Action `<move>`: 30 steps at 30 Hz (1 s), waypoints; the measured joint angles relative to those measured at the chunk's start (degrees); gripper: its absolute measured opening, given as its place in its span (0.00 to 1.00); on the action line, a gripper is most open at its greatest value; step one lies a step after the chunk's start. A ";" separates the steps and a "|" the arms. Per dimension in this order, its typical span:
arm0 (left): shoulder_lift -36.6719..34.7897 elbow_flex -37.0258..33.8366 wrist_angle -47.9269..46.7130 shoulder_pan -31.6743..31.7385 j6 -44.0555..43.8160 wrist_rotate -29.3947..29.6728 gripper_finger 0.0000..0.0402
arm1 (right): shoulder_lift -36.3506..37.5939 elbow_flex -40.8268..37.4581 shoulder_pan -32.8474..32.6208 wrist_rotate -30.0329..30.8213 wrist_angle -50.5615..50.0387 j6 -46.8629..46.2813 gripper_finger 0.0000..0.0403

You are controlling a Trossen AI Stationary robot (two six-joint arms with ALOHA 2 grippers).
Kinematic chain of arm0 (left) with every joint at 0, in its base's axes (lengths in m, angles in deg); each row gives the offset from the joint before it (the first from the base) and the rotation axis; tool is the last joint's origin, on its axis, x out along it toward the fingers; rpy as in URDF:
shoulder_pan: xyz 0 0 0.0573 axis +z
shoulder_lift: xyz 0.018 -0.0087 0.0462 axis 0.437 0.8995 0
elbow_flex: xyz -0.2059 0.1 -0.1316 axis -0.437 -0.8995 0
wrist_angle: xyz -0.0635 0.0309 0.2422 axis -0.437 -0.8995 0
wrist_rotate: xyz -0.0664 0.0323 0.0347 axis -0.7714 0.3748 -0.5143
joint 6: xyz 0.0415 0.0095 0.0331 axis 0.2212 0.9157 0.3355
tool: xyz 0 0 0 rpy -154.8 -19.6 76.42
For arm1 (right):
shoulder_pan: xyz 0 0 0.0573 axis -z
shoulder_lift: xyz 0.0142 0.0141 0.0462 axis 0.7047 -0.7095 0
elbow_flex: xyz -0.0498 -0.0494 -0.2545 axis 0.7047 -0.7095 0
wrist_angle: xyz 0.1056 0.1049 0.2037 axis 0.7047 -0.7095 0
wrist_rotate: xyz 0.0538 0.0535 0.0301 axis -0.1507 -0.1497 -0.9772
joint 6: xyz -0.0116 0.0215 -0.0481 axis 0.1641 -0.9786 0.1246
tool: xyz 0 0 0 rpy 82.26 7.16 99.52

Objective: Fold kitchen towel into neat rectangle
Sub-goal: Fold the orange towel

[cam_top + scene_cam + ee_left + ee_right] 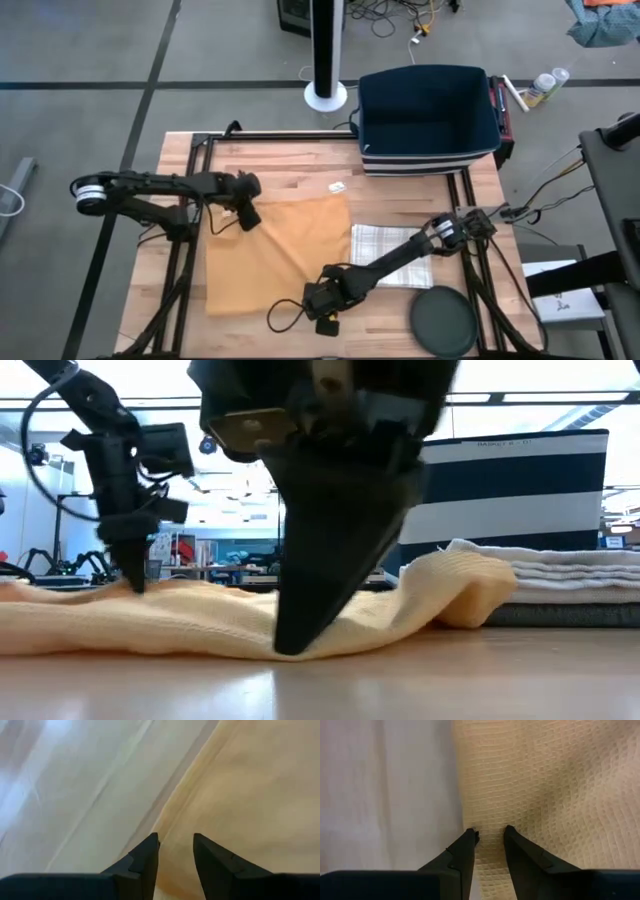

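The kitchen towel (pixel 270 250), a yellow-orange waffle cloth, lies spread on the wooden table with a soft hump at its right end (pixel 470 588). My left gripper (pixel 247 218) points down onto the towel's far edge near its left corner, and its tips show in the low view (pixel 135 585). At the towel's near right corner my right gripper (pixel 322 296) points down too, filling the middle of the low view (pixel 290 645). Each gripper has nothing between its fingertips. My left gripper (pixel 176 845) is part open at the towel's edge (pixel 175 827), from above and slanting. The cloth there lies on the table, slack. My right gripper (pixel 490 836) is opening at the towel's edge (pixel 487 817), coming down steeply from above. Its fingertips (pixel 292 640) press the cloth to the table, and the towel rises in low folds on either side.
A folded checked towel (pixel 392 252) lies right of the yellow one, under my right arm. A dark round disc (pixel 443 322) sits at the near right. A navy striped basket (pixel 428 118) stands at the far right edge. A small white tag (pixel 337 187) lies beyond the towel.
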 joint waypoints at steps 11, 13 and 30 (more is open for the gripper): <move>-3.77 -0.07 -3.98 0.61 -3.81 -13.24 0.28 | 1.24 1.53 0.66 2.38 -1.29 1.86 0.21; -2.64 -1.07 -4.50 0.53 -4.97 -13.06 0.28 | 1.25 1.90 0.95 3.30 -0.99 2.29 0.20; 16.43 6.45 -19.20 1.16 -2.85 -11.08 0.28 | 0.87 0.91 0.60 4.00 -0.07 1.82 0.21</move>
